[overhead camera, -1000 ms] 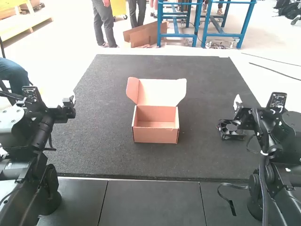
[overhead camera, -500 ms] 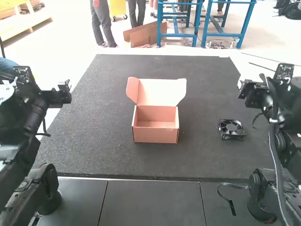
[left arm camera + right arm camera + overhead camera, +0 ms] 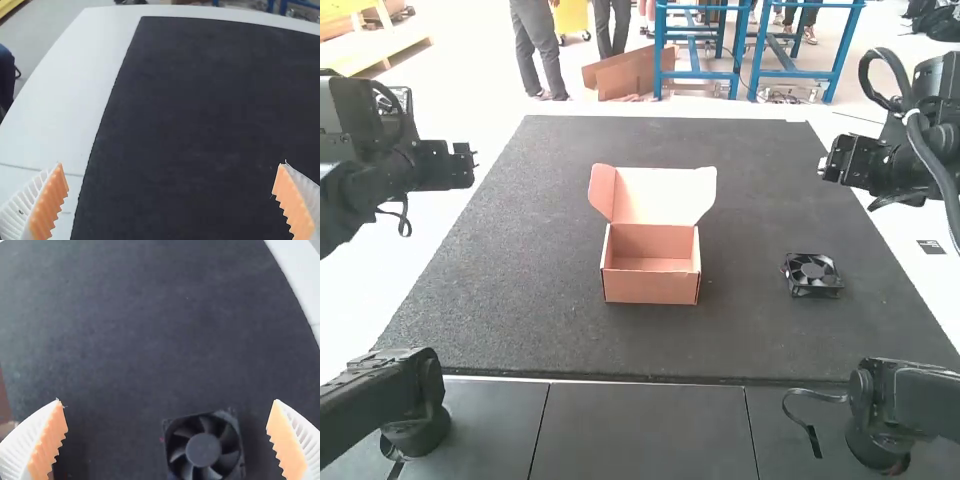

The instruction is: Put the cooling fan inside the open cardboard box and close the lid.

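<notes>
Pre-grasp step: fan (image 3: 811,273) is left untouched near open box (image 3: 651,265); left gripper (image 3: 170,167), right gripper (image 3: 167,405) are spread wide, empty. Descent onto fan is required.

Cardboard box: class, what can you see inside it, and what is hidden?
Inside the box, only its bare back wall and a strip of floor show. The front wall covers the near floor. The fan lies outside, on the mat.

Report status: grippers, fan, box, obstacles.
Jaws open, empty: left gripper, right gripper. On mat, cooling fan lies flat, right of cardboard box. Its lid up; no obstacle between them.
</notes>
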You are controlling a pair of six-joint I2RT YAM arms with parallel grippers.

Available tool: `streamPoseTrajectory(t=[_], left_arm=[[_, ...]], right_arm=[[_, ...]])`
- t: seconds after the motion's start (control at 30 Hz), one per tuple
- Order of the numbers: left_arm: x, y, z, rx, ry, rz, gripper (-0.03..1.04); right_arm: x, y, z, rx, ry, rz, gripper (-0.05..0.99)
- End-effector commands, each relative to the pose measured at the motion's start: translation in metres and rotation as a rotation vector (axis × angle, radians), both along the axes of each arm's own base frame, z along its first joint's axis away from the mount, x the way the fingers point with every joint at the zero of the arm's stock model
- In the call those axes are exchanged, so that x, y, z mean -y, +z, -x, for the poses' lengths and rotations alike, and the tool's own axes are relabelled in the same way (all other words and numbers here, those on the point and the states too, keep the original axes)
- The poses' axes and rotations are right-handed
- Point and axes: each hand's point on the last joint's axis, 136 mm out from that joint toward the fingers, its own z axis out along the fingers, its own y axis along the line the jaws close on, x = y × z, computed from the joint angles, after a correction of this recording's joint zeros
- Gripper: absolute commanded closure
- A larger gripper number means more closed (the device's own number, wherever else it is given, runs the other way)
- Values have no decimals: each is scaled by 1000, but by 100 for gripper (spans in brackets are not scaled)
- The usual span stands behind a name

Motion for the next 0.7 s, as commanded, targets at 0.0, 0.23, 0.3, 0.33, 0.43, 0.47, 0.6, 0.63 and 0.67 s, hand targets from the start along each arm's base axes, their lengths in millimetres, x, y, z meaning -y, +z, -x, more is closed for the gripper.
streamPoseTrajectory(t=[0.0,0.23,0.3,0.33,0.43,0.47,0.6,0.63,0.67], left_arm=[[-8,20,-3,-20,2,-123,4],[-22,18,-6,-136,52,-169,4],[-21,14,-5,-176,46,-166,4],[-21,13,-4,-186,44,-163,4],[-19,14,-2,-203,36,-157,4],[-18,15,-2,-204,27,-153,4],[-11,8,-3,-215,-6,-133,4],[-10,9,-3,-212,-11,-131,4],[-9,8,-4,-214,-16,-127,4]], right_arm=[[10,18,-3,-9,-28,52,3],[25,-35,14,-282,80,197,3],[35,-55,17,-379,89,208,3],[40,-63,18,-416,79,202,3],[60,-80,18,-488,62,206,3],[66,-84,17,-504,59,212,3],[81,-99,14,-567,51,205,3],[82,-103,14,-581,52,202,3],[83,-106,13,-591,54,199,4]])
